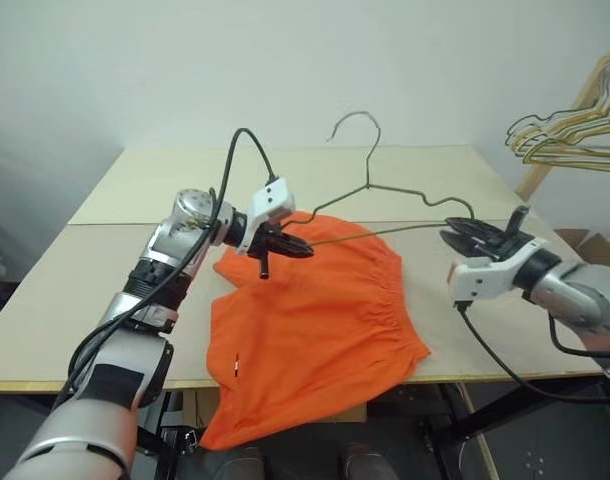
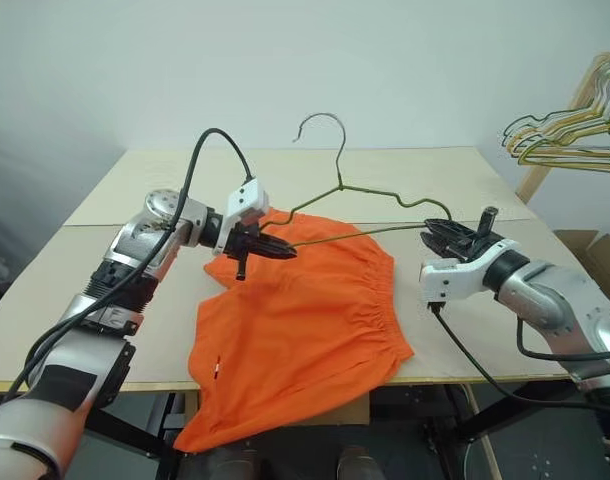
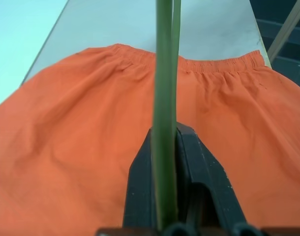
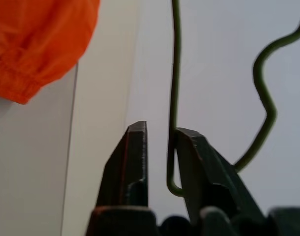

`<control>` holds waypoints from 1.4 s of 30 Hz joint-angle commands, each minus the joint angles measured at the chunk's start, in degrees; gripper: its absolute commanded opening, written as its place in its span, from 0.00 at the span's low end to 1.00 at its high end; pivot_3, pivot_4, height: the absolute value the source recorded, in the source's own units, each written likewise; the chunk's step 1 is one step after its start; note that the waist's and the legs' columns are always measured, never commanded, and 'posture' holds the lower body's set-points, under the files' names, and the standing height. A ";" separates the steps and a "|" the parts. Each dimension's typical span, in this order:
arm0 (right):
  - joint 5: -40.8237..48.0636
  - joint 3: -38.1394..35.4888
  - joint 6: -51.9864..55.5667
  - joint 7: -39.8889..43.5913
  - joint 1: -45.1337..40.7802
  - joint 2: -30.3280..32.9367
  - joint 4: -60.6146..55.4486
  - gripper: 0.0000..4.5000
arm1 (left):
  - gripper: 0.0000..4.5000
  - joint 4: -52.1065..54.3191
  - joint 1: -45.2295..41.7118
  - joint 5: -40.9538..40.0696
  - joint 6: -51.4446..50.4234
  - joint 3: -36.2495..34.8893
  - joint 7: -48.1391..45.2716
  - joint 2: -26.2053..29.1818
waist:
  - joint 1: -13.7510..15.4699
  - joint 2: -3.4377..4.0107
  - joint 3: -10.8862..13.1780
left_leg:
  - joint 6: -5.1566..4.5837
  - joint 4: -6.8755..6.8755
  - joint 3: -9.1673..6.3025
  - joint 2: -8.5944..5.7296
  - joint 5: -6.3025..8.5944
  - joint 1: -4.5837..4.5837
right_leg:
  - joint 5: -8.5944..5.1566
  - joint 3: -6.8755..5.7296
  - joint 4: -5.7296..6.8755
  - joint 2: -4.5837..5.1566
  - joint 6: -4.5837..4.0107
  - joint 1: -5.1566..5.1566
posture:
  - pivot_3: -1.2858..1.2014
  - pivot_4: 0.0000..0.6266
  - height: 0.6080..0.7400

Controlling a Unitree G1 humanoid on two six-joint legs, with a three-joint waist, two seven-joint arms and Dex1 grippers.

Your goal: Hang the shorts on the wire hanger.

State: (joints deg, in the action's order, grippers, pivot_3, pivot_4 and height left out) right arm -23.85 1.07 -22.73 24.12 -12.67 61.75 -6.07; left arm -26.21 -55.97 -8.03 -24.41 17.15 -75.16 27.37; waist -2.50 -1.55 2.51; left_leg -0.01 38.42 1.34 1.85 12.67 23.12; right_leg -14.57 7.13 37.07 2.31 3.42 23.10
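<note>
The orange shorts [image 1: 305, 320] lie flat on the table's middle, waistband to the right, one leg drooping over the front edge. Just above them the olive-grey wire hanger [image 1: 367, 186] is held level, hook pointing away from me. My left gripper [image 1: 297, 245] is shut on the hanger's left end, and in the left wrist view the wire [image 3: 165, 98] runs out between the closed fingers over the shorts [image 3: 76, 113]. At the hanger's right corner my right gripper [image 1: 453, 235] has its jaws slightly apart; the wire corner [image 4: 172, 147] sits in the gap against one finger.
The beige table [image 1: 135, 180] has a seam running across it and bare space on the left and far side. A bunch of yellow and dark wire hangers [image 1: 570, 135] hangs on a wooden rack at the far right, beyond the table's corner.
</note>
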 commanded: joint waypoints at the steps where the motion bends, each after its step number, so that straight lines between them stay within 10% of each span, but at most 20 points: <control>1: 8.16 -2.86 -1.37 7.76 0.95 2.85 -3.47 0.56 | 0.00 0.42 -0.46 2.12 3.72 -0.61 1.96 0.79 | -0.05 0.00 0.00 | 0.00 0.00 -0.01 0.01 0.00 0.00 | 0.04 -0.01 0.00 0.00 -0.07 0.00 | 0.52 0.00 1.00; 6: 36.36 -6.11 23.83 26.25 0.36 6.06 -13.11 0.96 | 0.00 1.23 2.89 8.08 12.53 2.60 3.70 2.74 | -0.41 -0.01 0.01 | 0.00 -0.03 -0.01 0.02 0.00 -0.30 | 0.07 0.04 0.01 -0.01 -0.11 -0.27 | 0.53 0.00 1.00; 9: 47.94 -3.51 47.50 33.41 -11.67 8.90 -13.42 0.99 | 0.00 1.46 3.00 8.47 14.21 2.32 3.13 2.89 | -0.18 0.03 0.05 | 0.00 0.00 -0.01 0.04 0.00 -0.41 | 0.15 0.03 0.01 -0.01 -0.19 -0.41 | 0.53 0.00 1.00; 22: 28.12 26.05 64.49 46.58 -40.12 -3.34 4.69 0.99 | 0.00 5.00 3.97 6.76 14.57 1.15 -0.10 2.98 | 0.40 0.01 0.04 | 0.00 0.18 0.05 0.09 0.01 0.26 | 0.13 -0.07 0.10 -0.01 -0.20 0.31 | 0.54 0.00 1.00; 36: 24.57 27.52 66.20 54.53 -41.61 -4.60 5.20 0.04 | 0.00 6.71 4.73 5.94 14.31 0.69 -0.93 3.14 | 2.52 0.03 0.05 | 0.00 0.41 0.02 0.09 0.01 0.42 | 0.18 -0.12 0.17 -0.01 -0.13 0.40 | 0.54 0.00 1.00; 42: 25.25 25.59 66.73 55.32 -40.03 -3.94 3.58 0.01 | 0.00 6.47 5.15 4.05 16.20 -0.25 -3.73 3.35 | 2.56 0.06 0.06 | 0.00 0.43 0.03 0.09 0.01 0.41 | 0.18 -0.10 0.25 -0.02 -0.13 0.42 | 0.54 0.00 1.00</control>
State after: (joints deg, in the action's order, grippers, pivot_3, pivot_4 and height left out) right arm 1.33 29.65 43.57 79.37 -52.62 56.78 -1.37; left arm -21.24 -50.50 -0.66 -10.03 19.06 -76.91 30.78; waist 0.07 -1.50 2.57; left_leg 0.00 38.85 1.37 1.94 12.68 23.54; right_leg -14.39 7.02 37.33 2.29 3.28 23.52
